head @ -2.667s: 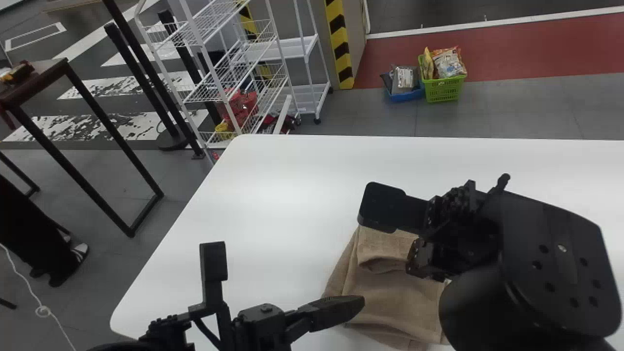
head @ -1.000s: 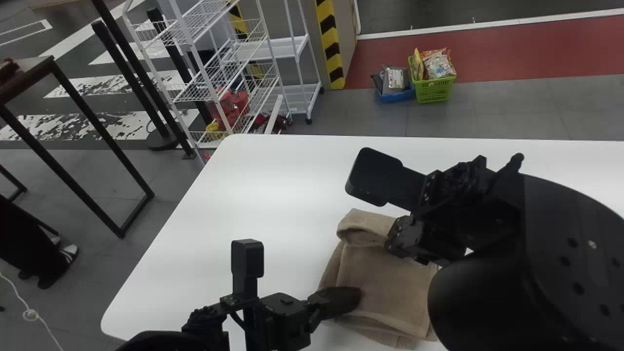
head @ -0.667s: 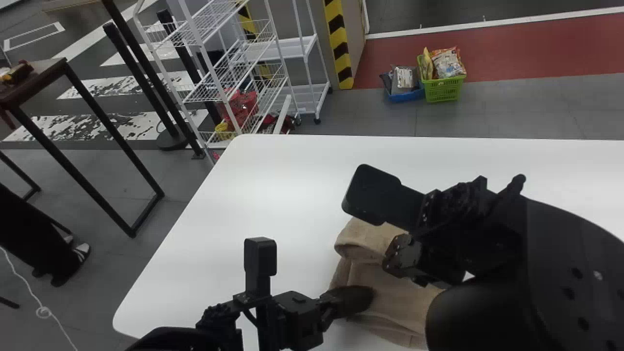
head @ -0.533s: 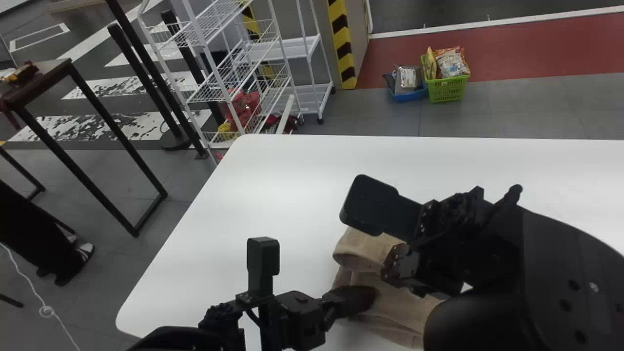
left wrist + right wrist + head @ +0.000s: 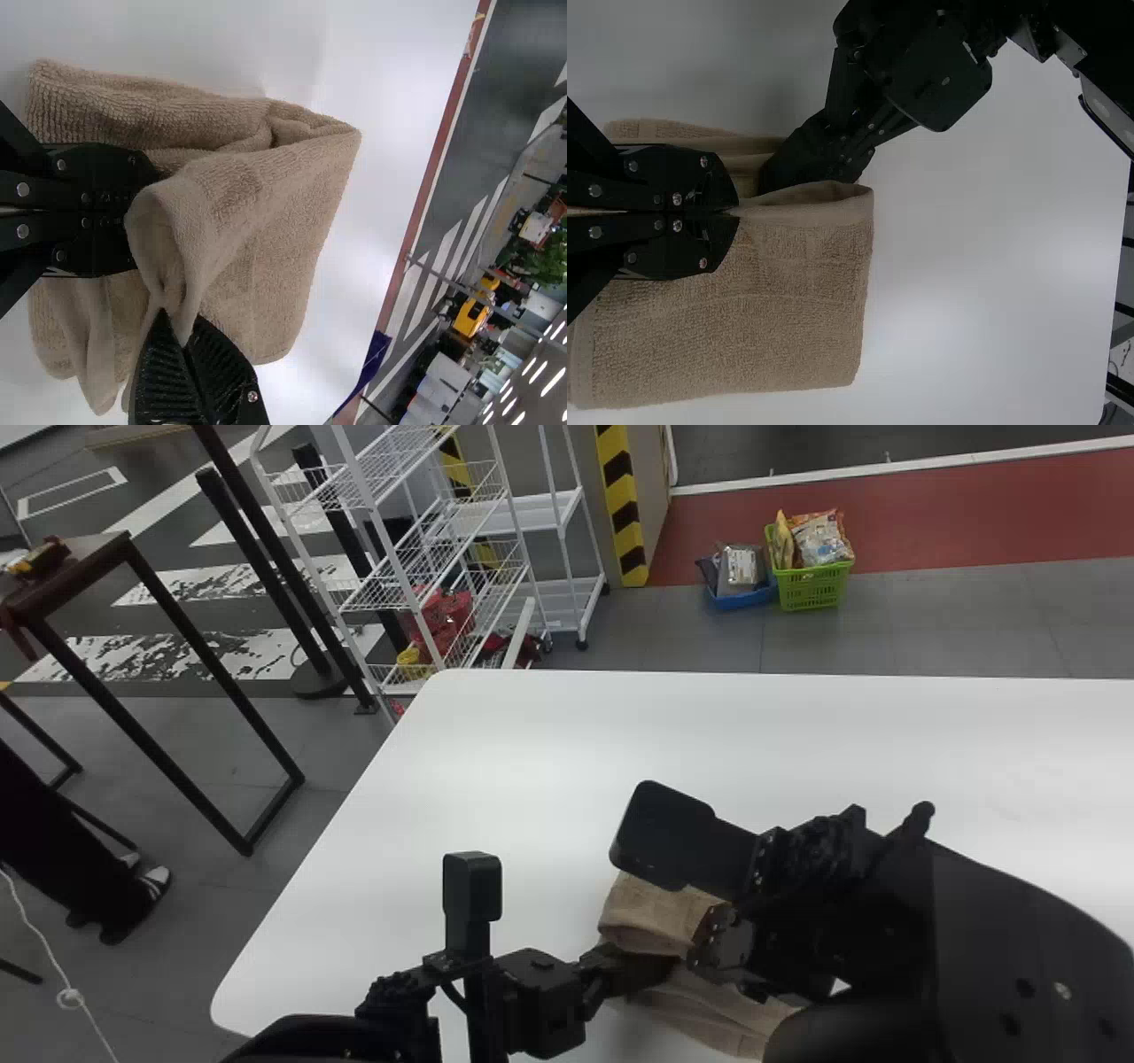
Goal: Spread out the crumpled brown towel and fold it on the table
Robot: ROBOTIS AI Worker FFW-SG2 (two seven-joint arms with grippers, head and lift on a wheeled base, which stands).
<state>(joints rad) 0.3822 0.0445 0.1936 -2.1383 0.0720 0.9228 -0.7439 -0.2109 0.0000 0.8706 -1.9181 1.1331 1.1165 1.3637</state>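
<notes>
Brown towel (image 5: pixel 654 914) — thick pile, partly folded, upper layer raised and curled — I see on the white table (image 5: pixel 532 771).

Towel (image 5: pixel 275 257): rough, looped cloth. Table (image 5: pixel 496 779): smooth, faintly glossy. Basket (image 5: pixel 811 591): plastic. Rack (image 5: pixel 388 558): metal wire.

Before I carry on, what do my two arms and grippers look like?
The left arm and right arm are black, the right one broad and rounded with small round holes. The left gripper and right gripper are black, with silvery screws; the right's fingers look ribbed. Near each gripper, a black block juts out.
</notes>
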